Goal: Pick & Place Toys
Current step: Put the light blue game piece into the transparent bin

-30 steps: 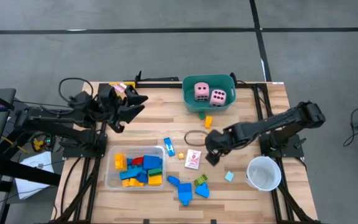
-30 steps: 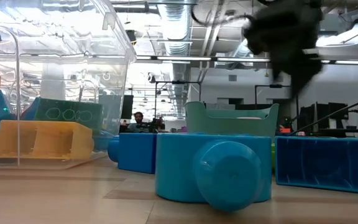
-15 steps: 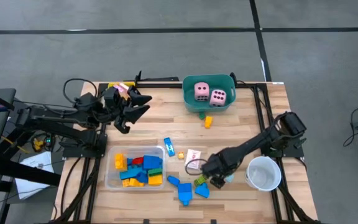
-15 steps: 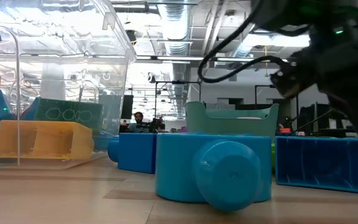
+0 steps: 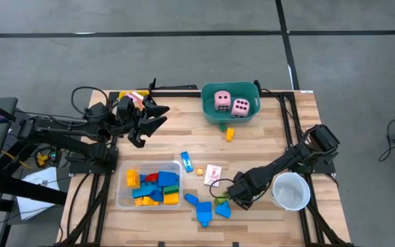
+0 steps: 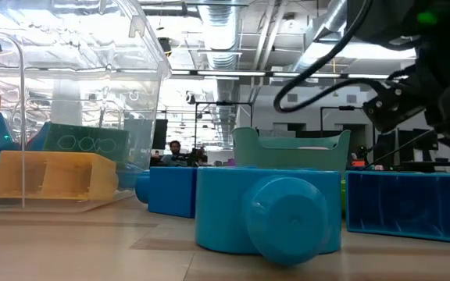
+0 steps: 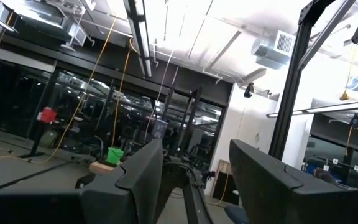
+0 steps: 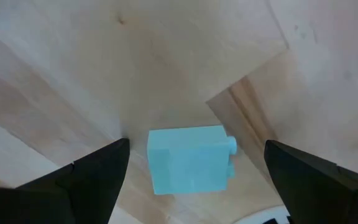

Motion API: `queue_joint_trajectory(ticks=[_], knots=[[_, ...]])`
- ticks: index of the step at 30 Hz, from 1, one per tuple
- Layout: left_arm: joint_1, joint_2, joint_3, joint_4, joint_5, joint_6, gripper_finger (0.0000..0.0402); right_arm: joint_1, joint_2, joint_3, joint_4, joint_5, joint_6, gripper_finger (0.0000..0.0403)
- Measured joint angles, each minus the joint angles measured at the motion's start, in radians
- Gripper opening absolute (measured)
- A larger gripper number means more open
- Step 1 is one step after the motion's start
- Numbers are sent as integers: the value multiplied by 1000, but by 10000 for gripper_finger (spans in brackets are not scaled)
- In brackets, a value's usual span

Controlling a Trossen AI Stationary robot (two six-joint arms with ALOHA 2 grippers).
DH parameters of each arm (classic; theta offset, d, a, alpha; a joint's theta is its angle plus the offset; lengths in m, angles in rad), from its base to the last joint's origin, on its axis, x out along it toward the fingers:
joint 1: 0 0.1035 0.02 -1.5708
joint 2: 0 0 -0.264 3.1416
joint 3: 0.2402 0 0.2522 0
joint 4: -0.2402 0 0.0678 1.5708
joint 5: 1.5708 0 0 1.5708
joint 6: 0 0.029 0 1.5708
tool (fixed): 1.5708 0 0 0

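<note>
Wooden table [image 5: 266, 137], teal tub [image 5: 230, 103] holding dice [image 5: 222, 100]

Looks like a big open robotics lab or workshop — bare ceiling ducts [image 6: 225, 35] and strip lights [image 7: 143, 34] overhead, grey concrete floor [image 5: 184, 55] with dark lines. A wooden bench [image 5: 177, 130] sits on a black metal frame [image 5: 177, 88] — more rigs and a person [image 6: 174, 148] far behind.

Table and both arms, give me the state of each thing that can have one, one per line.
Right gripper: open, poised over the light blue block.
Left gripper: open, empty, raised at the table's back left.
Teal tub: holds two pink dice.
Clear tray: partly filled with blocks.
White cup: upright, looks empty.
</note>
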Motion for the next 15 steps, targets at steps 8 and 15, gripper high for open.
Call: queue_joint_trajectory(ticks=[8, 15], knots=[[0, 0, 0, 0, 0, 0, 182, -2, -5, -15, 31, -4, 0, 335], [0, 0, 0, -1, 0, 0, 182, -2, -4, -15, 38, -3, 4, 243]])
